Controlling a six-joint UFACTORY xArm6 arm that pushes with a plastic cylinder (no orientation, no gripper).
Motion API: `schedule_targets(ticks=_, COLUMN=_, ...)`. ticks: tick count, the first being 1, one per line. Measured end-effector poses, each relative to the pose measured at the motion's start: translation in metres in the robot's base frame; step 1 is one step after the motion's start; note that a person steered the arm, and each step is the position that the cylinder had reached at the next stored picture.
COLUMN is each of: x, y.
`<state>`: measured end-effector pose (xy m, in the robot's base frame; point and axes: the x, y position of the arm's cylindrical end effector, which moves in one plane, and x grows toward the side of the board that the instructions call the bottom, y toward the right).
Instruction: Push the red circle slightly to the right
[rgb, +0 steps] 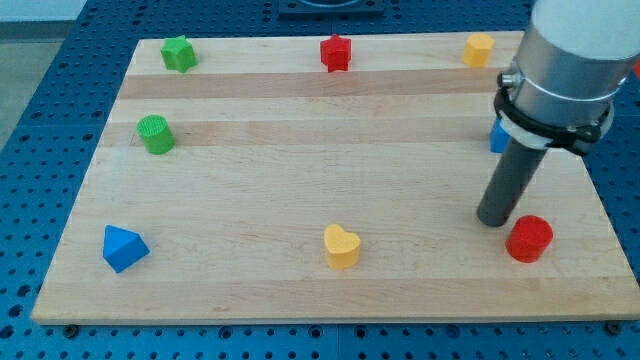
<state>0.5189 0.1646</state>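
Eight small coloured blocks, spread over a pale wooden board (300, 290). Showed the red circle (529, 239), a short round puck, lying flat near the view's bottom right corner, close to the board's right edge. Found my tip (495, 222) just beside it, on its left and a touch toward the view's top, with what looked like a thin gap rather than firm contact. Had no jaws to open or close: only a plain dark rod, holding nothing.

Looked light, hard and stiff, probably plastic, and likely to slide easily on the smooth wood. Seemed apt to slip off sideways if struck off-centre, being round. Called for no grip at all, just a push square on the middle of its left face, kept short given the nearby edge.

Elsewhere: yellow heart (341, 245) at bottom centre, blue triangle (123, 248) at bottom left, green circle (154, 134) at left, green star (178, 53), red star (336, 52) and yellow block (479, 48) along the top, blue block (497, 135) half hidden behind the arm at right.
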Motion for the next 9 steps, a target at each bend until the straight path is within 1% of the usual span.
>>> schedule_targets(ticks=1, x=0.003, y=-0.012)
schedule_targets(ticks=3, x=0.033, y=-0.013)
schedule_targets(ticks=4, x=0.037, y=-0.013)
schedule_targets(ticks=9, x=0.037, y=0.003)
